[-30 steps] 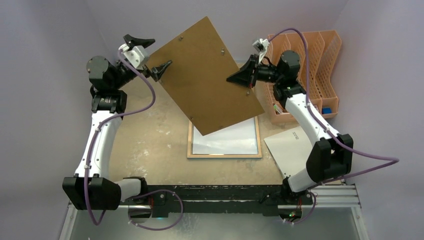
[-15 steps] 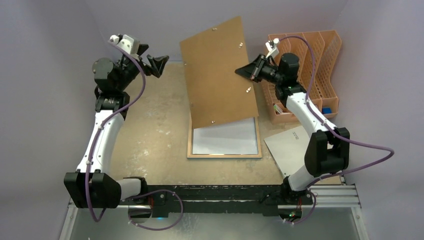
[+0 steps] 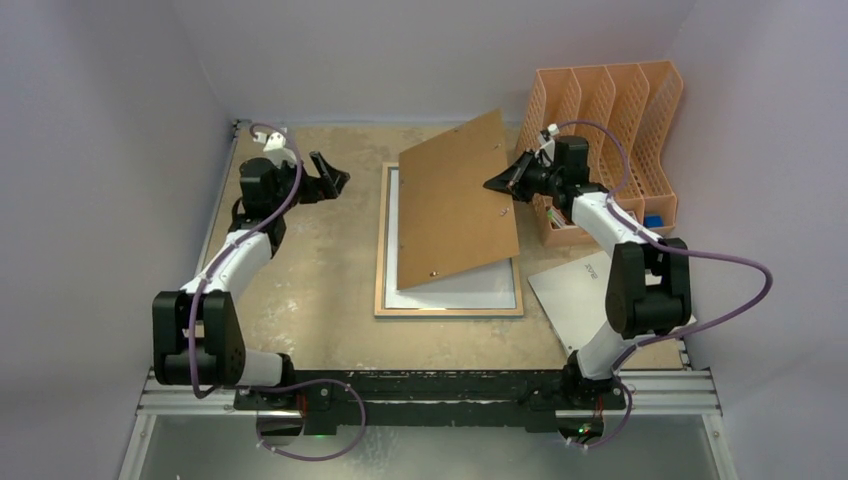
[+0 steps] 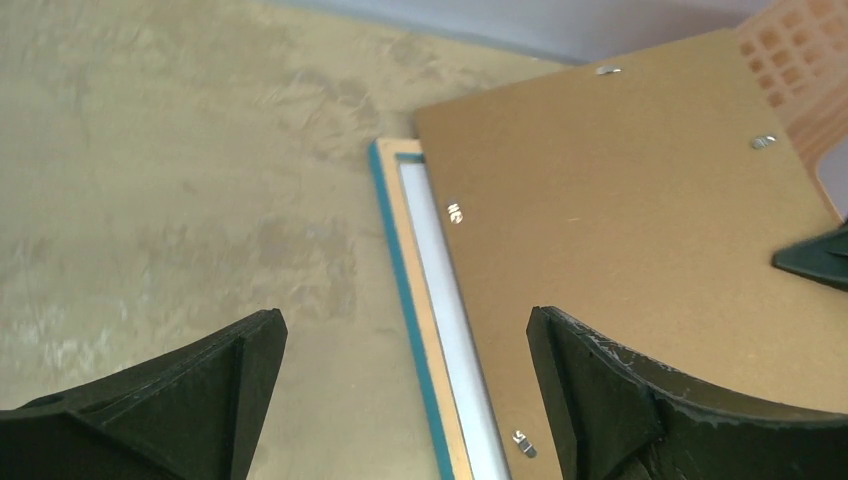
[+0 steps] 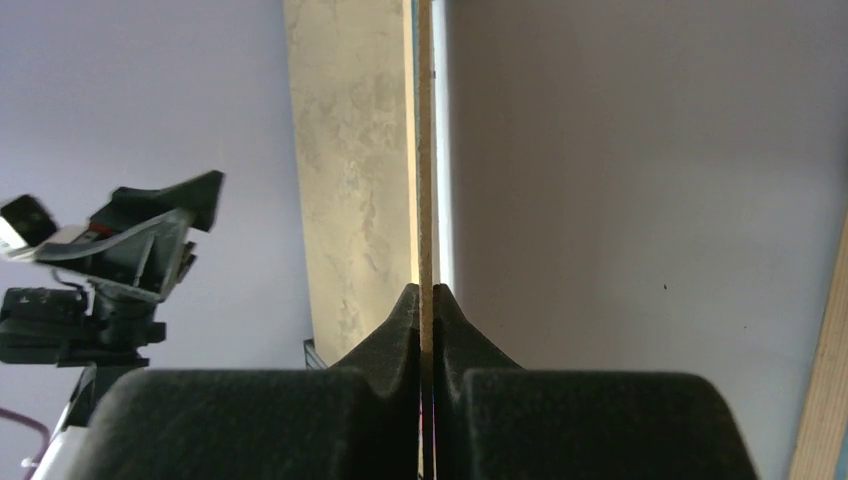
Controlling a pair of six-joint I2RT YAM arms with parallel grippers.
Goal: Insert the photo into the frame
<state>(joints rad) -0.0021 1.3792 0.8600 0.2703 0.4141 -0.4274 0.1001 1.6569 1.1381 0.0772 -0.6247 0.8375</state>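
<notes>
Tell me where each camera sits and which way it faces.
Top: above and behind the bases, looking down on the table; both arms show whole.
Left wrist: on the left arm, facing right at the frame and board; the open left end effector shows.
Right wrist: facing left along the board's edge; right end effector shut on it, the left one beyond.
Shared: all three see the board.

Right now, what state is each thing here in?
backing board: tilted above the frame, gripped at one edge
frame: lying flat, rear side up
left tool: open, empty
right tool: shut on the backing board
file organiser: standing upright
white sheet: lying flat
</notes>
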